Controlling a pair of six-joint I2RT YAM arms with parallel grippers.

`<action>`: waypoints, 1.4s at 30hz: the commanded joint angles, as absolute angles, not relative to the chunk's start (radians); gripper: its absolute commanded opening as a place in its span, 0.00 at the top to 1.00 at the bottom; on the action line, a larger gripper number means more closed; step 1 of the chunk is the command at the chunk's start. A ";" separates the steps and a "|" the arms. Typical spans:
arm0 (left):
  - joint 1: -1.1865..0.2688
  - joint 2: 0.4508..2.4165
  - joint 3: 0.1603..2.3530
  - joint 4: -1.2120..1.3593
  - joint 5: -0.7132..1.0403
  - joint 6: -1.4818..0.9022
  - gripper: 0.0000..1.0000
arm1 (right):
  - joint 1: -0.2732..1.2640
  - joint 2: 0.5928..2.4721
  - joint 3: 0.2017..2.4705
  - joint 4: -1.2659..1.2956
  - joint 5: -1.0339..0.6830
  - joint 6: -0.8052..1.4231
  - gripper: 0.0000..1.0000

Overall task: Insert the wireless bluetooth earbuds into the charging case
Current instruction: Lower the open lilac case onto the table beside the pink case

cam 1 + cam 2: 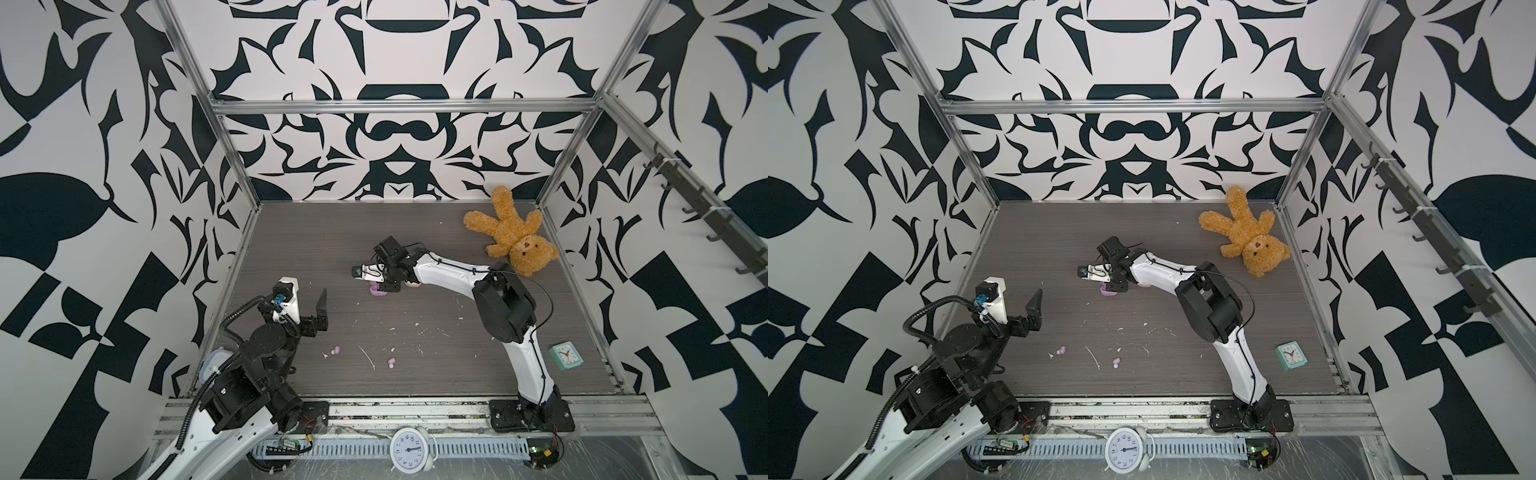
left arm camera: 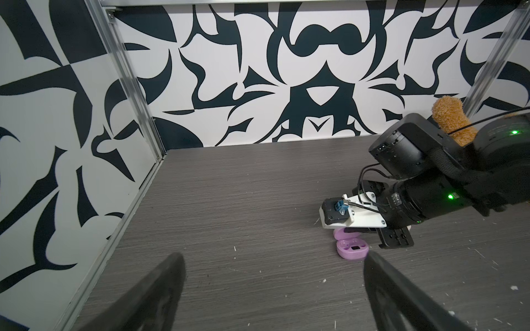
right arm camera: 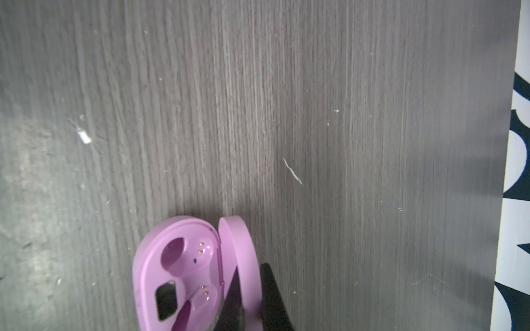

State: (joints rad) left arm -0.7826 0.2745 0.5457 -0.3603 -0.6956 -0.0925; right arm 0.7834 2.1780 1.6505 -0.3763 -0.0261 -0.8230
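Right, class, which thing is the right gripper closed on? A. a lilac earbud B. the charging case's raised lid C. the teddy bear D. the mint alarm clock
B: in the right wrist view the right gripper pinches the raised lid of the purple charging case between its dark fingers.

We get bright, even light from above; the rail (image 1: 399, 106) bows slightly in both top views. Close up, the desk (image 3: 344, 114) looks soft, sheen and shadow across it.

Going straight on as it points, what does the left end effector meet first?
Probably bare table, then the back wall; the case lies just off that line, though depth is unclear.
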 commanded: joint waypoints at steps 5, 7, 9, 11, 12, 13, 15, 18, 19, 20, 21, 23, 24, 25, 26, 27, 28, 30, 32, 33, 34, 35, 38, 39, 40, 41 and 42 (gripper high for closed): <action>-0.775 0.264 0.532 -0.327 -0.690 -0.086 0.01 | 0.784 2.161 1.689 -0.379 -0.005 -0.819 0.91; -0.775 0.261 0.531 -0.325 -0.690 -0.085 0.01 | 0.785 2.161 1.690 -0.383 -0.005 -0.815 0.85; -0.775 0.257 0.528 -0.323 -0.685 -0.083 0.01 | 0.785 2.162 1.695 -0.394 0.001 -0.811 0.81; -0.775 0.252 0.527 -0.322 -0.684 -0.083 0.01 | 0.785 2.160 1.697 -0.393 0.005 -0.802 0.78; -0.775 0.248 0.526 -0.320 -0.684 -0.081 0.01 | 0.785 2.158 1.697 -0.393 0.007 -0.802 0.76; -0.775 0.245 0.525 -0.318 -0.684 -0.081 0.01 | 0.785 2.157 1.698 -0.399 0.009 -0.800 0.75; -0.775 0.237 0.521 -0.316 -0.683 -0.080 0.01 | 0.785 2.153 1.703 -0.409 0.009 -0.795 0.72; -0.775 0.230 0.520 -0.314 -0.679 -0.079 0.01 | 0.785 2.145 1.711 -0.416 0.005 -0.778 0.68; -0.775 0.231 0.519 -0.314 -0.675 -0.078 0.01 | 0.785 2.139 1.711 -0.419 0.003 -0.772 0.67; -0.775 0.231 0.520 -0.314 -0.672 -0.080 0.01 | 0.785 2.134 1.710 -0.420 0.000 -0.767 0.66; -0.775 0.234 0.520 -0.314 -0.668 -0.080 0.01 | 0.785 2.126 1.709 -0.416 -0.004 -0.758 0.65; -0.775 0.238 0.522 -0.317 -0.660 -0.081 0.01 | 0.785 2.108 1.703 -0.409 -0.013 -0.739 0.64; -0.775 0.241 0.523 -0.320 -0.657 -0.083 0.01 | 0.785 2.099 1.697 -0.408 -0.018 -0.732 0.64; -0.775 0.244 0.525 -0.323 -0.652 -0.085 0.01 | 0.785 2.088 1.691 -0.403 -0.021 -0.724 0.64; -0.775 0.247 0.525 -0.325 -0.646 -0.086 0.01 | 0.785 2.078 1.681 -0.396 -0.024 -0.713 0.62; -0.775 0.250 0.526 -0.327 -0.639 -0.088 0.01 | 0.785 2.063 1.669 -0.381 -0.026 -0.704 0.58; -0.775 0.256 0.527 -0.329 -0.631 -0.090 0.01 | 0.785 2.048 1.654 -0.360 -0.025 -0.692 0.53; -0.775 0.269 0.532 -0.336 -0.614 -0.096 0.01 | 0.785 2.011 1.619 -0.322 -0.033 -0.672 0.47; -0.775 0.286 0.537 -0.346 -0.593 -0.102 0.01 | 0.785 1.979 1.592 -0.292 -0.034 -0.654 0.43; -0.775 0.297 0.540 -0.351 -0.581 -0.106 0.01 | 0.785 1.961 1.581 -0.281 -0.042 -0.639 0.40; -0.775 0.309 0.544 -0.357 -0.569 -0.109 0.01 | 0.785 1.948 1.571 -0.266 -0.037 -0.625 0.33; -0.775 0.318 0.547 -0.361 -0.561 -0.113 0.01 | 0.785 1.933 1.561 -0.256 -0.027 -0.609 0.29; -0.775 0.352 0.561 -0.378 -0.536 -0.124 0.01 | 0.785 1.871 1.514 -0.190 0.009 -0.524 0.00; -0.775 0.365 0.567 -0.389 -0.529 -0.129 0.01 | 0.785 1.841 1.488 -0.156 0.014 -0.480 0.00; -0.775 0.379 0.574 -0.398 -0.521 -0.134 0.01 | 0.787 1.806 1.456 -0.118 0.032 -0.436 0.00; -0.775 0.391 0.582 -0.409 -0.519 -0.140 0.01 | 0.792 1.772 1.425 -0.071 0.059 -0.390 0.00; -0.774 0.407 0.592 -0.421 -0.518 -0.145 0.01 | 0.798 1.727 1.374 -0.003 0.093 -0.328 0.00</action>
State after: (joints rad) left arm -0.7788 0.3866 0.5476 -0.3840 -0.5453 -0.1146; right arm 0.7872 1.8244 1.4364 -0.1665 0.0235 -0.4934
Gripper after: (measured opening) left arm 0.992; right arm 0.999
